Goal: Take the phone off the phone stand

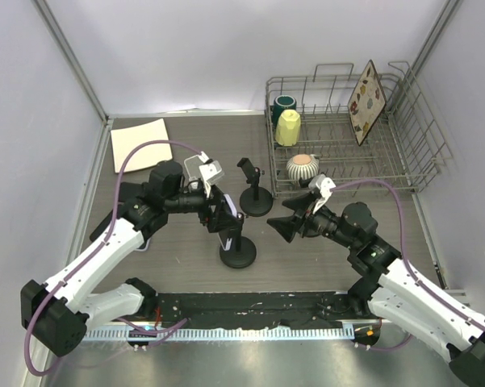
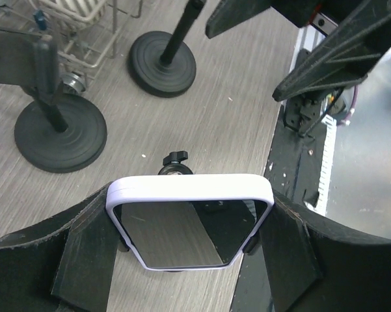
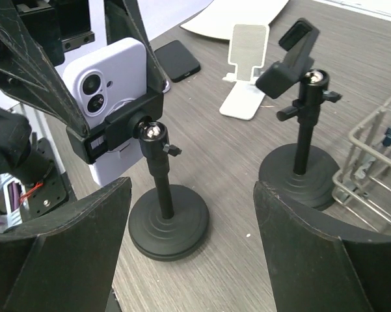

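Step in hand, I'm judging: pulling the phone [image 2: 188,224] free of the phone stand [image 3: 164,195]. Doing it well is meaning drawing it straight out of the clamp, not twisting, and bracing the stand's base so it isn't tipping on the bench [image 3: 234,162]. Left hand [image 2: 187,246] is standing wide, pads pressing both case edges, gripping the phone, which is sitting clamped on the stand. Right hand [image 1: 281,219] is hovering just beside the stand, gaping, holding nothing. Farther back, 1 empty 2nd stand [image 3: 300,140] is standing.
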{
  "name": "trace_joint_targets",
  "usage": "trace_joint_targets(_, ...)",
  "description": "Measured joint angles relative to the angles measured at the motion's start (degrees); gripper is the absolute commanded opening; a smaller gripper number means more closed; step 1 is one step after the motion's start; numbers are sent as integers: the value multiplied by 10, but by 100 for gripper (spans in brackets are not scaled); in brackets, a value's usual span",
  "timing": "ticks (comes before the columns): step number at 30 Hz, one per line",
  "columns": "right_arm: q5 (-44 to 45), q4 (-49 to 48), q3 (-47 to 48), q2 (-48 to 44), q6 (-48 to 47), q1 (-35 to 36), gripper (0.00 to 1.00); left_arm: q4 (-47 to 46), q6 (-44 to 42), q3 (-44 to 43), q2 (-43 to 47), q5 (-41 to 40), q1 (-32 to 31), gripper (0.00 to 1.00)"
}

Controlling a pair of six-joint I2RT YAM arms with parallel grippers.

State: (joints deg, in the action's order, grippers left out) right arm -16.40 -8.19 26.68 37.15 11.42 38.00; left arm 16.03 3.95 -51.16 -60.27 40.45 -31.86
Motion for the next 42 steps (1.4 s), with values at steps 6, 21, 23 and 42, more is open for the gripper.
trace_joint_targets(6,-50,-21,0,34,-6,0,81,39,-64,1,0,34,0,32)
trace_joint_targets(21,-178,-43,28,174,-33,14,81,129,-165,0,64,39,-14,96)
trace_joint_targets(23,-184,-43,40,195,-43,25,81,127,-165,0,83,37,-15,98)
trace_joint_targets(42,-229,-28,191,427,-165,116,73,47,-44,31,222,-101,-15,100)
